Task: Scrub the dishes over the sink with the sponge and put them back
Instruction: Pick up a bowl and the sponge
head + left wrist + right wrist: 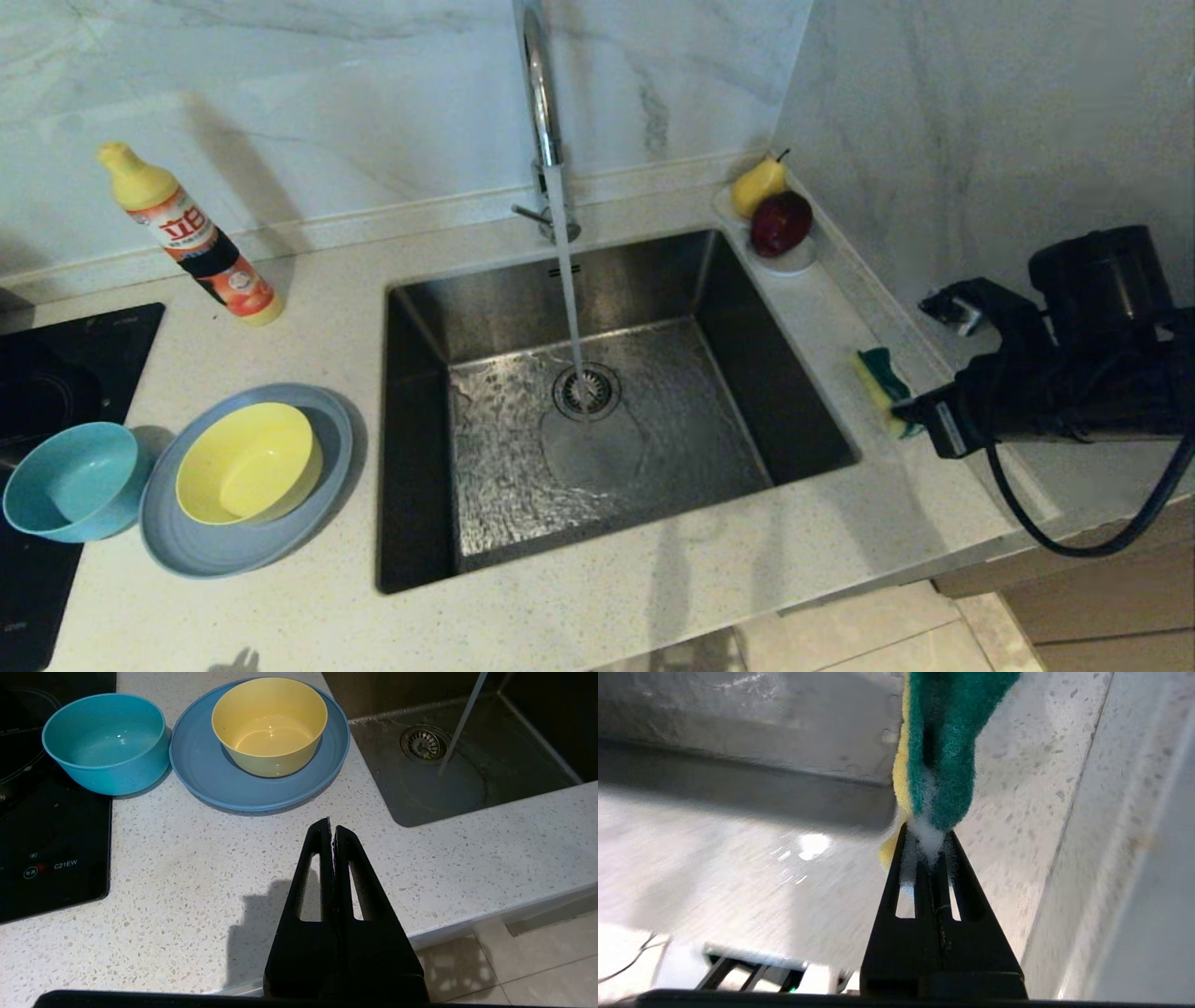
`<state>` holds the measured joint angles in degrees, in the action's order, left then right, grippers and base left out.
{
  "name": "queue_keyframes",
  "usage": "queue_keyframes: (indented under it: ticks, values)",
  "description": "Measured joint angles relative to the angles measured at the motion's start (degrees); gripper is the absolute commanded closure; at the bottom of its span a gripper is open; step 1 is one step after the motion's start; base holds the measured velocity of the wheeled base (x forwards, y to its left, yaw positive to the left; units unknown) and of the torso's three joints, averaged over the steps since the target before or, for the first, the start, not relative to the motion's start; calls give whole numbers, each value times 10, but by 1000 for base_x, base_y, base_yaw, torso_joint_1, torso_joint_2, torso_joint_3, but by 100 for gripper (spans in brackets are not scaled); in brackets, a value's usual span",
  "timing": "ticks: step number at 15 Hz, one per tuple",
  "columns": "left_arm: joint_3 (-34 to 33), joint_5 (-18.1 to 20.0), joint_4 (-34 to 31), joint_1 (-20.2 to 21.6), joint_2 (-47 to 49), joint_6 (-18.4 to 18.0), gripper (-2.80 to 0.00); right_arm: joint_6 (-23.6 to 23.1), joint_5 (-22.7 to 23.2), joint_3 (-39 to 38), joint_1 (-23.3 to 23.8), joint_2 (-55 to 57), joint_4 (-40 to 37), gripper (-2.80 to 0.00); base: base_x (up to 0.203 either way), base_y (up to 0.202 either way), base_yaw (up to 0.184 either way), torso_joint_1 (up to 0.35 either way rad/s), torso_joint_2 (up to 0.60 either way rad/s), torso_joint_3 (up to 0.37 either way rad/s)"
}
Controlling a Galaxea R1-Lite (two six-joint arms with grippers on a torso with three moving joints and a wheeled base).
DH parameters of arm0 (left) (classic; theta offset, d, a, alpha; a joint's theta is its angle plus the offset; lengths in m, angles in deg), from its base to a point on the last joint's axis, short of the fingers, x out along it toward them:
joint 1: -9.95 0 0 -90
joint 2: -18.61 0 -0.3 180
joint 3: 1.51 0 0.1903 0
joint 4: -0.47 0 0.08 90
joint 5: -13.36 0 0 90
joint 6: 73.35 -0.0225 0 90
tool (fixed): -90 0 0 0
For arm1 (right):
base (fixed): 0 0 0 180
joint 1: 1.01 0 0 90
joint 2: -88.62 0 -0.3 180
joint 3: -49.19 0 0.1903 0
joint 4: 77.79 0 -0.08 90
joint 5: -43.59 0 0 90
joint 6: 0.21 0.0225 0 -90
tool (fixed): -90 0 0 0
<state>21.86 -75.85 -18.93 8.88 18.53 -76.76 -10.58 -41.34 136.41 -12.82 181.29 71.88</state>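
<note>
1. Head view: we find the right gripper (910, 411) at the counter strip to the right of the sink (420, 448), its tip meeting the near end of the sponge (880, 376). The sponge's long axis runs along the sink's right rim, away from the jaws toward the back wall. The yellow bowl (246, 463) sits on the grey-blue plate (201, 551), with the teal bowl (75, 482) just beside them, all left of the sink and well apart from the sponge. Water runs from the faucet (540, 103) onto the drain.

2. Left wrist view: we note the left gripper (331, 828) parked above bare counter, jaws pressed together on nothing. The dishes lie ahead of it, so this arm is the nearer one to them, and the sink lies between the two arms.

3. Right wrist view: we see the right jaws clenched on the sponge's near end, green face and yellow foam standing out straight ahead, suds at the pinch. The view is smeared; the sponge appears lifted off the counter, though we cannot confirm it.

4. Judgement: the sponge is secured; the coming move turns on the left arm bringing a dish across to the sink.
</note>
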Motion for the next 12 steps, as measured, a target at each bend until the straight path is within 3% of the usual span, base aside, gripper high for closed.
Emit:
queue_keyframes:
  ticks: [3, 10, 12]
  values:
    - [0, 0, 0, 0, 0, 0, 0, 40, 40, 24, -20, -46, -62, 0, 0, 0, 0, 0, 0, 0]
    - [0, 0, 0, 0, 0, 0, 0, 229, 154, 84, -87, -146, -181, 0, 0, 0, 0, 0, 0, 0]
    - [0, 0, 0, 0, 0, 0, 0, 246, 166, 87, -97, -163, -199, 0, 0, 0, 0, 0, 0, 0]
